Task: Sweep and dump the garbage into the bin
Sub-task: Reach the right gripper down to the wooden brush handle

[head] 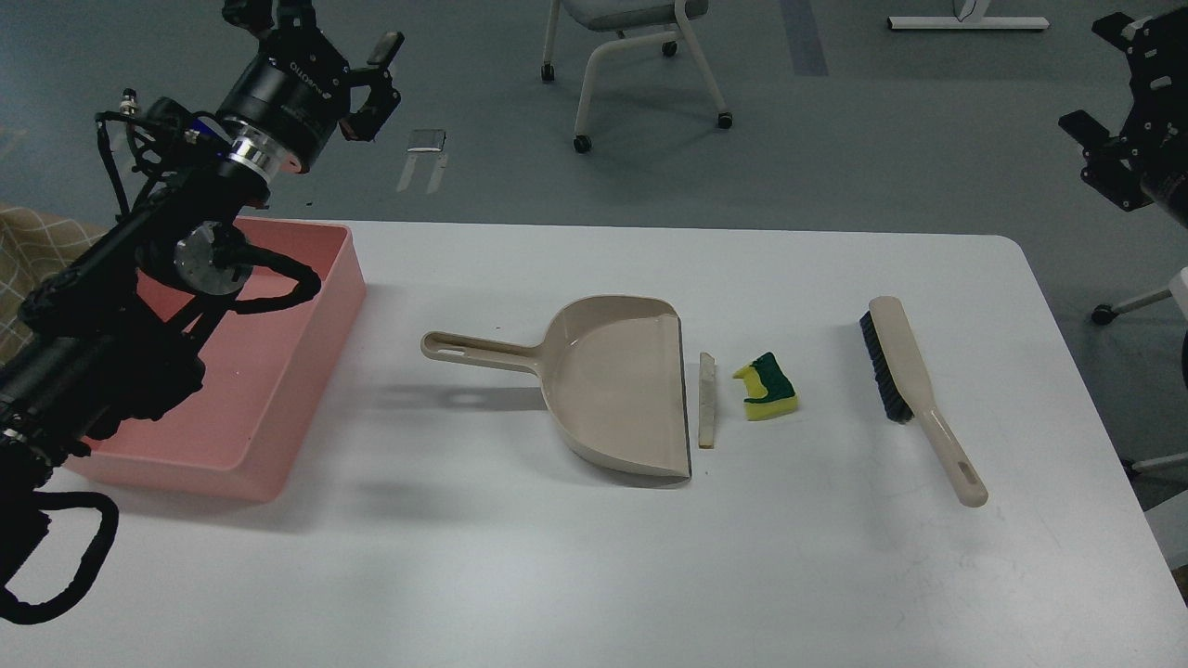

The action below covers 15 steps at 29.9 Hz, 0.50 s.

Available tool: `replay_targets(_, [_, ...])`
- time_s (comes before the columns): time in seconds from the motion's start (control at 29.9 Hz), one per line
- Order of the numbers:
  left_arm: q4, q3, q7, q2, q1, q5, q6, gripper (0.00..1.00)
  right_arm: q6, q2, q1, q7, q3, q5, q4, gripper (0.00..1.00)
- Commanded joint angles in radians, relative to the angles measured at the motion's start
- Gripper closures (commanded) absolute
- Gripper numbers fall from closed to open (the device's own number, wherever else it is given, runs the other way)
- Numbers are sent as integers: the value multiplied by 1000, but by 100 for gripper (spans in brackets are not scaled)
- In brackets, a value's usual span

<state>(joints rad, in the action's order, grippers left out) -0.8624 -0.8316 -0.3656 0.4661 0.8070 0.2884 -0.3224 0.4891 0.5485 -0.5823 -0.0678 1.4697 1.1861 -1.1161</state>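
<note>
While both arms hang raised off the white table, nothing on it is held. Landmark for all positions: the beige dustpan, lying flat near the table centre, handle pointing left, open straight edge facing right.

Garbage, two scraps:
- off-white strip, thin and wedge-shaped, lying just right of the dustpan's open edge and parallel to it, close but with a narrow gap showing
- yellow sponge piece with a green layer on top, just right of the strip, apart from it

Brush: beige, dark bristles facing the dustpan, well right of it beyond the sponge piece, handle end pointing toward the near table edge.

Pink bin: shallow tub, well left of the dustpan past its handle tip, sitting at the left table edge; interior largely hidden by the left arm.

Left gripper: up and far left of the dustpan, above the bin's far side, fingers spread apart, empty.

Right gripper: far right of the dustpan, beyond the table edge, partly cut off by the frame; dark, fingers spread apart
</note>
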Motion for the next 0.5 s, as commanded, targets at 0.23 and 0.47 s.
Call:
replay_targets(0.23, [0, 0, -1, 2, 0, -3, -4, 2, 0, 283, 9, 106, -398, 254, -153, 0])
replay_targets(0.47, [0, -1, -1, -6, -2, -3, 2, 2, 0, 274, 10, -59, -543, 317, -166, 0])
